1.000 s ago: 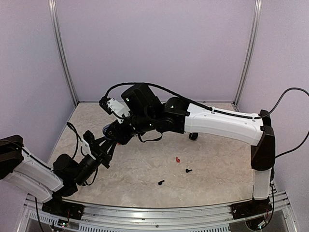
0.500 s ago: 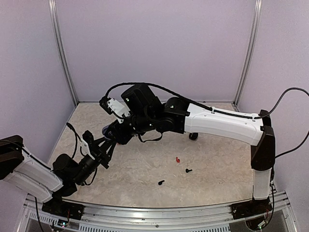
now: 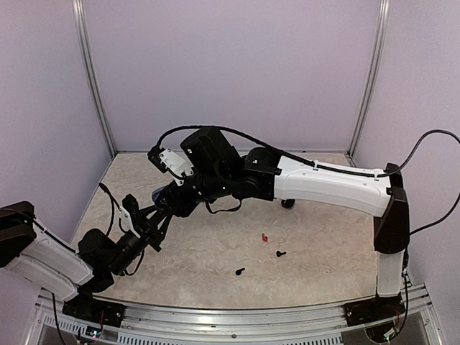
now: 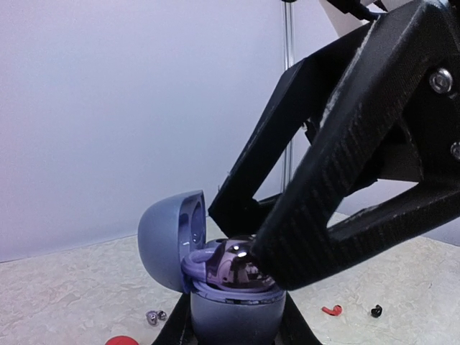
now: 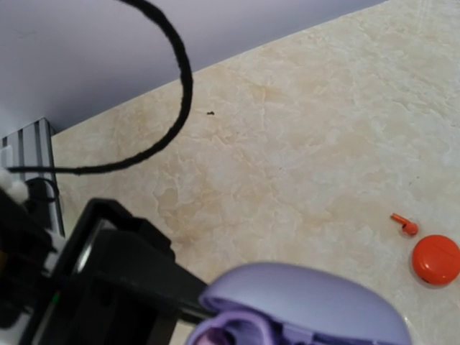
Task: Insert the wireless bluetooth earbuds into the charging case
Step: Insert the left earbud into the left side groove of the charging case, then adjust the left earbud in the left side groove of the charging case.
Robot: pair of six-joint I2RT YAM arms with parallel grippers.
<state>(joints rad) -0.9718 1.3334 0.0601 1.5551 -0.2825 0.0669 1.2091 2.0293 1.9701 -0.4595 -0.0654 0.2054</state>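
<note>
Marbled beige tabletop [image 3: 323, 215], lilac walls: one case held up, most earbuds loose.

Your left gripper [image 3: 159, 215] is clamped on the lower shell of the lavender charging case [image 4: 233, 316], which it holds above the table's left side with the lid [image 4: 162, 244] hinged back. Your right gripper [image 3: 167, 202] has its fingertips at the open well, and they are apart, not pinching. A silvery glint [image 4: 237, 253] beneath them looks like an earbud going in. A red earbud [image 3: 264, 236], a black earbud [image 3: 280, 253] and a second black earbud [image 3: 239, 272] lie well apart from the case. Expect them to be feather-light, hard, glossy and slippery, so they may flick away. Pinch gently across the rounded bulb, with the stem pointing down.
</note>
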